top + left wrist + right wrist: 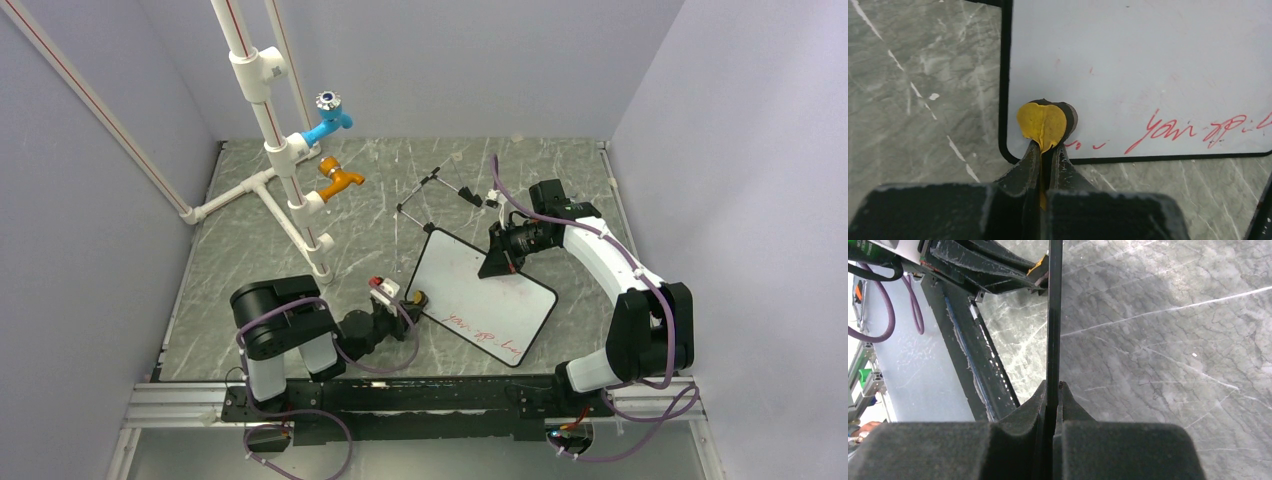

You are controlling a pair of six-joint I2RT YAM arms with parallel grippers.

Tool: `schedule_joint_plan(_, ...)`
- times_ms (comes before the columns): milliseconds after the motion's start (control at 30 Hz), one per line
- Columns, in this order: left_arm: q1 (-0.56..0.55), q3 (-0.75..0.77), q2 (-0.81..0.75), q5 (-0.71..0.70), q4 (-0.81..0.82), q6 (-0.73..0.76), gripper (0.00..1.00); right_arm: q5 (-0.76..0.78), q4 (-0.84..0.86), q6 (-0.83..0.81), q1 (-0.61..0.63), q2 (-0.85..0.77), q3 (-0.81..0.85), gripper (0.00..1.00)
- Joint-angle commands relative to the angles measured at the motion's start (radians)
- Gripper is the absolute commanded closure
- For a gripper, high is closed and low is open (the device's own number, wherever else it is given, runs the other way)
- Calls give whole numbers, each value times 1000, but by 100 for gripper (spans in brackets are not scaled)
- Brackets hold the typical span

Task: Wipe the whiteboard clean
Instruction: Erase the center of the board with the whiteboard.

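Whiteboard (480,290) sits mid-table (230,250), skewed. Red writing (1173,131) runs along its near edge; the rest is white with faint red smears. Right gripper (1053,390) pinches the board's far edge, fingers clamped tight on the thin frame. Left gripper (1047,150) has fingers squeezed on the yellow eraser (1042,122), which touches the board at the corner nearest the left arm, just beside the writing's start. Wire feet (440,190) stick out past the far edge.

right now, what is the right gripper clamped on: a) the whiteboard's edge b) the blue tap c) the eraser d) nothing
a: its wrist view shows the right gripper shut on the thin black edge of the whiteboard; the eraser sits in the left gripper.
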Motion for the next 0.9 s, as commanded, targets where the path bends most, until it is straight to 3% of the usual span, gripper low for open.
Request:
schedule_joint_plan(0,76,-15,15,-37,-58,0,100,5,63,-102,20,10,-15,100)
schedule_joint_plan(200,76,1,15,88,-61,27,100,5,63,-104,20,12,-13,100)
schedule_joint_plan(500,-45,92,84,265,-30,22,100,7,64,-102,19,11,-15,100)
schedule_joint_plan(667,-45,58,-1,155,-140,-3,100,14,86,-79,1,-7,-19,100)
schedule_joint_plan(867,57,11,-139,48,-392,-53,100,25,117,-42,-34,-35,-30,100)
